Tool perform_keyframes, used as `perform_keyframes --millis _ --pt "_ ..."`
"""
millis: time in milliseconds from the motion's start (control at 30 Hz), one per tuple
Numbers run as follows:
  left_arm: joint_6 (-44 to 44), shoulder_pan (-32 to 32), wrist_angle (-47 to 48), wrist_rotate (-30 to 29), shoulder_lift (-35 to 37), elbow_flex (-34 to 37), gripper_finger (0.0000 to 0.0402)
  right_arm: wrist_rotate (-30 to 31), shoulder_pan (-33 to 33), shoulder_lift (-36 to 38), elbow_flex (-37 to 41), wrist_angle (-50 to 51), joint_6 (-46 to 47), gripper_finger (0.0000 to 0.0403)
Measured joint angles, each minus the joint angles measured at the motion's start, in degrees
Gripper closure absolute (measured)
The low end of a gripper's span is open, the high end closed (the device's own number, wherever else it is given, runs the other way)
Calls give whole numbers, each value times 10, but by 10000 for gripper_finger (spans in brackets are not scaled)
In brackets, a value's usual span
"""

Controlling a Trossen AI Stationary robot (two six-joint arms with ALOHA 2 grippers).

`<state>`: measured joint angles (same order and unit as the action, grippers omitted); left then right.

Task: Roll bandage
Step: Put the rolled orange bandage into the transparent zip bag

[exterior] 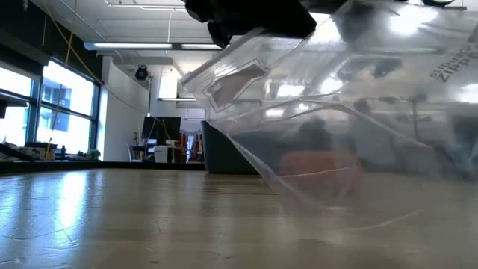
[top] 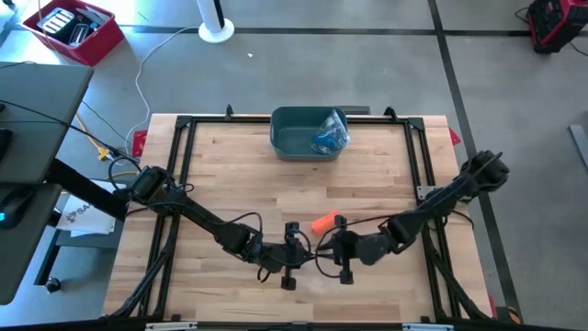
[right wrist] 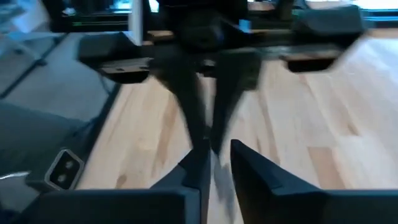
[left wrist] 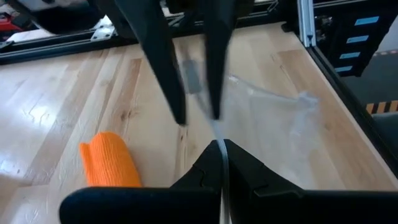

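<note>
While the left claw [top: 303, 253] is clamped on a clear plastic bag [left wrist: 273, 118], the right claw [top: 327, 248], narrowly parted, is met at 3 o'clock, the orange bandage [top: 323, 222] at 12 on the tabletop [top: 230, 175].

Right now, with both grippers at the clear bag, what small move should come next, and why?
Probably open the right gripper wider at the clear bag: the left gripper is shut on its edge, the right's fingers show a narrow gap, and the orange bandage roll lies beside it.
</note>
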<state>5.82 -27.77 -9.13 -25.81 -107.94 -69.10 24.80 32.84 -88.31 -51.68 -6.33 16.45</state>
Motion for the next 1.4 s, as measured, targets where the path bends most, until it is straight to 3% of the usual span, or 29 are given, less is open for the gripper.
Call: perform_keyframes --millis 167,267,467,633,1000,1400 --pt "8 0 4 -2 0 0 401 -70 -12 -22 0 -70 -57 314" --pt "19 0 5 -2 0 0 401 -79 -14 -19 0 -80 -81 283" --pt "16 0 9 -3 0 0 401 -6 -6 48 -49 101 -44 260" --pt "16 0 8 -3 0 0 401 -24 -3 50 -88 236 7 284" --pt "16 0 6 -2 -1 0 401 -59 -6 -4 -91 189 -62 391" --pt "21 1 7 -2 -1 1 401 -93 -20 -10 -91 182 -73 385"
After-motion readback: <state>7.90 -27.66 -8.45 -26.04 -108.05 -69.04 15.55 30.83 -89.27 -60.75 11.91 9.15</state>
